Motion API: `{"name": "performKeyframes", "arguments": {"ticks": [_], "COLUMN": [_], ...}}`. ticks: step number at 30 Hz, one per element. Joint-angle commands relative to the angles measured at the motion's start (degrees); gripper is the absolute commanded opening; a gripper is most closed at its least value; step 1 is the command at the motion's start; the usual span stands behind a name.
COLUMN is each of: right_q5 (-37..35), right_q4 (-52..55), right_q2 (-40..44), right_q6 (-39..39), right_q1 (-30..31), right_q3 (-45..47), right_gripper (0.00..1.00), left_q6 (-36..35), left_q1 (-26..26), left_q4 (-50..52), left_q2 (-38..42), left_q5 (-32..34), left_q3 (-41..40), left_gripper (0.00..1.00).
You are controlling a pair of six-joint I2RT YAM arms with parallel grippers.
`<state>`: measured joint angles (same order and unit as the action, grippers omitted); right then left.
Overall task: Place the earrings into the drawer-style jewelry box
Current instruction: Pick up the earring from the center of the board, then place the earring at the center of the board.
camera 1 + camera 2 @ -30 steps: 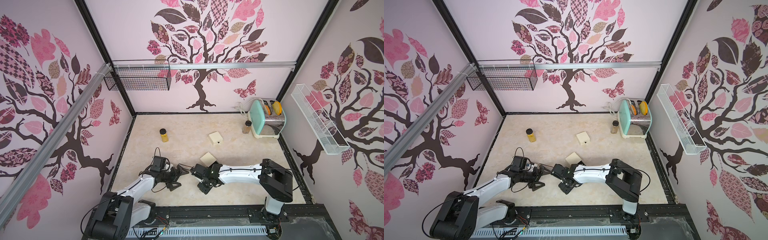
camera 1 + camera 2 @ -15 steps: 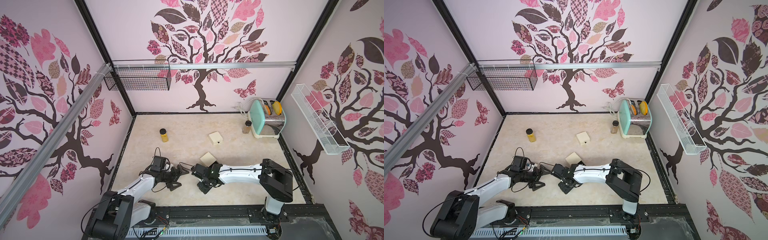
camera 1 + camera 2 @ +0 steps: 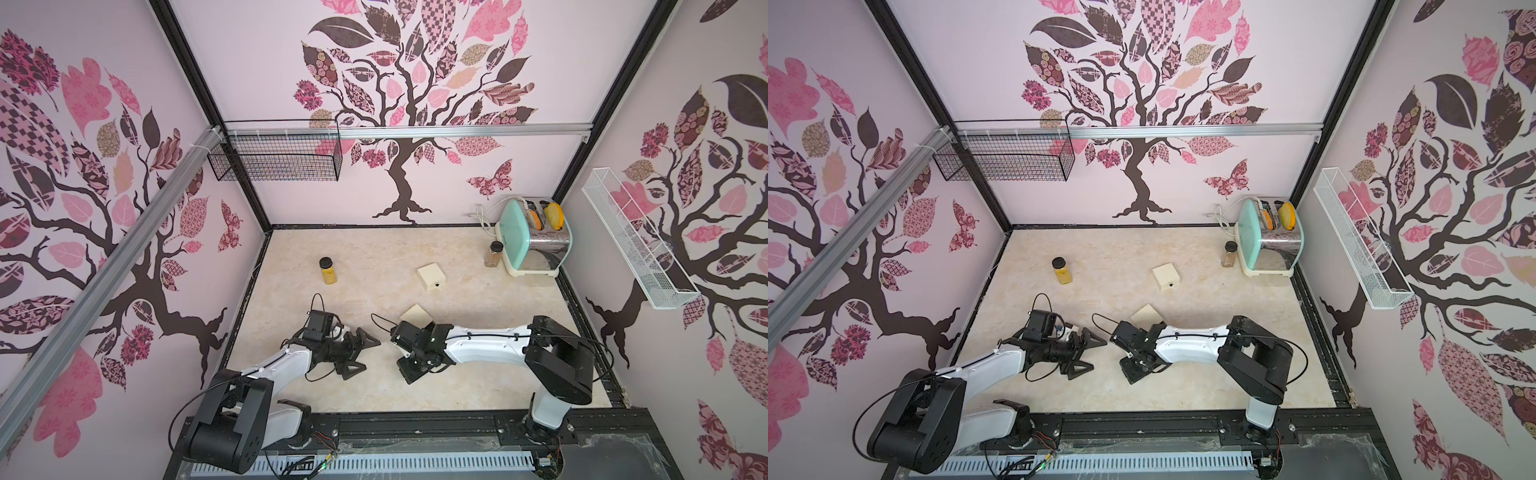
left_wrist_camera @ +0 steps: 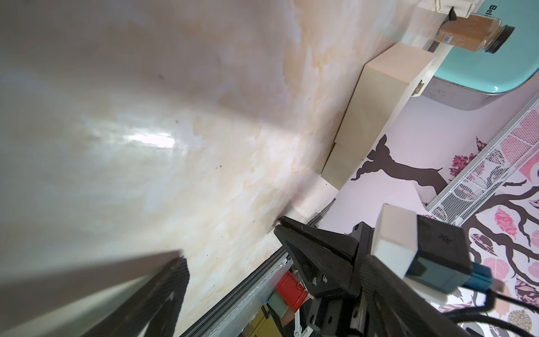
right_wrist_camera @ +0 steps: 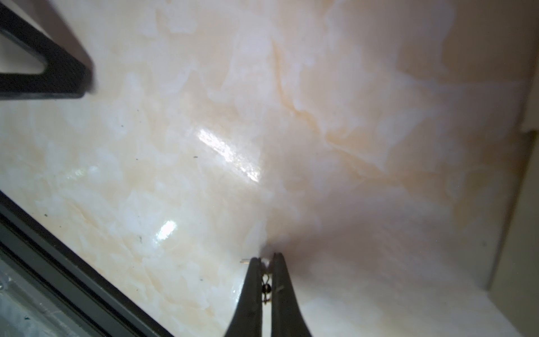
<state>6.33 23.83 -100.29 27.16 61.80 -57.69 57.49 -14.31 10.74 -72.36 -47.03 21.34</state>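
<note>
On the tabletop [image 5: 350, 116], I find my right gripper [image 5: 266, 259] newly pinched onto an earring [image 5: 266, 287], left gripper [image 3: 361, 355] open; lift appears due.

We see one tiny metal earring [image 5: 266, 288] pinched between the closed fingers of the right gripper [image 5: 266, 258], just over the table [image 5: 204, 116]. The cream square jewelry box [image 3: 429, 274] sits flat farther back; a matching cream piece [image 3: 415, 315] lies apart from it.

Both top views: high, tilted down at back wall [image 3: 457, 195], whole table [image 3: 374, 257]. Wrist cams: close, grazing, overlapping front-centre.
</note>
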Motion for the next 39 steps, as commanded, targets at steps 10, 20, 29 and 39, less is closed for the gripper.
{"name": "performKeyframes", "arguments": {"ticks": [10,20,29,39], "right_q5": [1.84,1.24,2.92,-5.84], "right_q4": [-0.67,1.08,-5.45,2.03], "right_q2": [2.68,4.29,10.62,24.79], "right_q6": [2.72,2.9,8.69,18.82], "right_q1": [-2.08,-2.12,-3.97,-3.01], "right_q3": [0.65,0.37,8.44,21.81], "right_gripper": [0.04,0.05,0.04,0.04], "left_q6": [-0.72,-0.32,-0.28,-0.54], "left_q1": [-0.31,-0.49,-0.81,-3.2], "left_q4": [0.42,-0.79,-1.91,-4.35], "left_q2": [-3.35,-3.86,-2.81,-5.71], "left_q5": [4.75,4.49,2.93,3.52], "left_q3": [-0.26,-0.3,-0.16,1.15], "left_gripper": [0.95,0.95,0.95,0.95]}}
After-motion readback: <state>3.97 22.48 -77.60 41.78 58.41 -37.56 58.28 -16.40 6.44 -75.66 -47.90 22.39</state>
